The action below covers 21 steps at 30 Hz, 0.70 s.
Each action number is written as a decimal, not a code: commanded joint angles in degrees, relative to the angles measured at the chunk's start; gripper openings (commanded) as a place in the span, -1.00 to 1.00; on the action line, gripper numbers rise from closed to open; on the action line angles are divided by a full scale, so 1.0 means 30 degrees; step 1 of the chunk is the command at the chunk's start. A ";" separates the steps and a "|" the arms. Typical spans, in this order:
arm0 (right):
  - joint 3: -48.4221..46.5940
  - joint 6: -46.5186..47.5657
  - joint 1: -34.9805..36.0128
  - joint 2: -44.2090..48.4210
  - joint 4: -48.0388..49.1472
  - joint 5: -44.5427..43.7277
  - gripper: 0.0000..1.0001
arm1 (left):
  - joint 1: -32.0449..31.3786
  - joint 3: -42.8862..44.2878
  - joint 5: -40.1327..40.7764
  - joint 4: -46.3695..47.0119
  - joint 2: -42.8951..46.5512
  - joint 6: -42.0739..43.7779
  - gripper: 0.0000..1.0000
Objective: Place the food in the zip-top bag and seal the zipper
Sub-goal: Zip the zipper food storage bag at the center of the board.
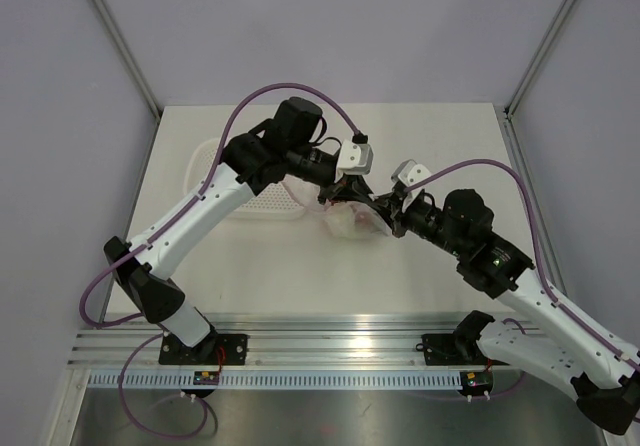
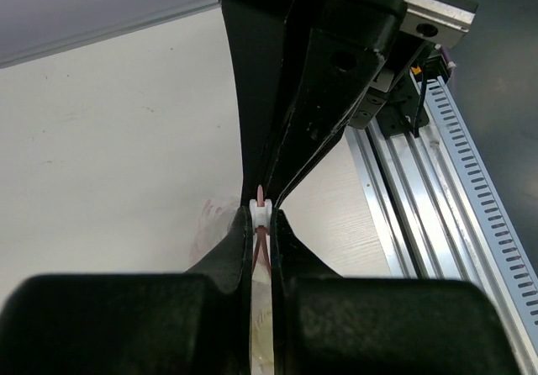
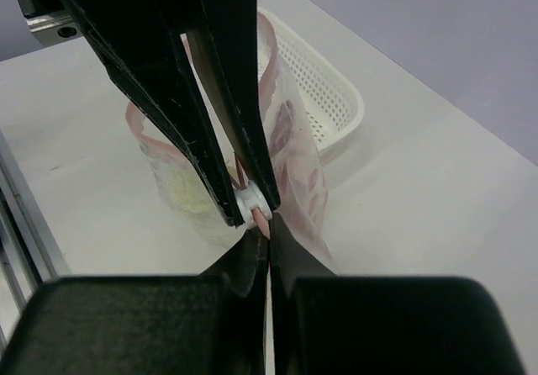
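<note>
The zip-top bag (image 1: 352, 222) hangs just above the table between my two grippers. In the right wrist view the bag (image 3: 298, 182) holds food: reddish-pink pieces (image 3: 290, 139) and a pale yellow-green piece (image 3: 187, 192). My left gripper (image 2: 262, 217) is shut on the white slider (image 2: 261, 210) of the pink zipper (image 2: 261, 193). My right gripper (image 3: 269, 230) is shut on the zipper strip's end (image 3: 261, 220), right beside the slider (image 3: 252, 202). In the top view the left gripper (image 1: 352, 188) and the right gripper (image 1: 386, 206) meet tip to tip over the bag.
A white perforated basket (image 1: 222, 178) sits on the table left of the bag, partly under my left arm; it also shows in the right wrist view (image 3: 336, 106). The aluminium rail (image 1: 330, 351) runs along the near edge. Grey walls enclose the table.
</note>
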<state>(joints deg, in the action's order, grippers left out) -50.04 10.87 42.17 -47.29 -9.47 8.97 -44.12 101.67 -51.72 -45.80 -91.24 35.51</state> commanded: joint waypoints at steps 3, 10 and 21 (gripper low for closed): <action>0.0799 -0.0870 -0.0112 0.1581 0.4708 -0.4800 -1.00 | 0.0116 0.0213 0.0044 -0.0027 0.0004 -0.0117 -1.00; 0.1095 -0.0607 -0.0112 0.2695 0.4566 -0.6271 -1.00 | 0.1431 0.0037 -0.0248 0.0150 -0.0376 -0.0292 -1.00; 0.1153 -0.0080 -0.0113 0.3194 0.3862 -1.0017 -1.00 | 0.4157 -0.1862 -0.0716 0.0090 0.0558 -0.0817 -1.00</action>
<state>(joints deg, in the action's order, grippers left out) -45.69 9.21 42.54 -40.29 -3.68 -11.25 -35.44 99.07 -54.28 -43.81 -92.09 34.22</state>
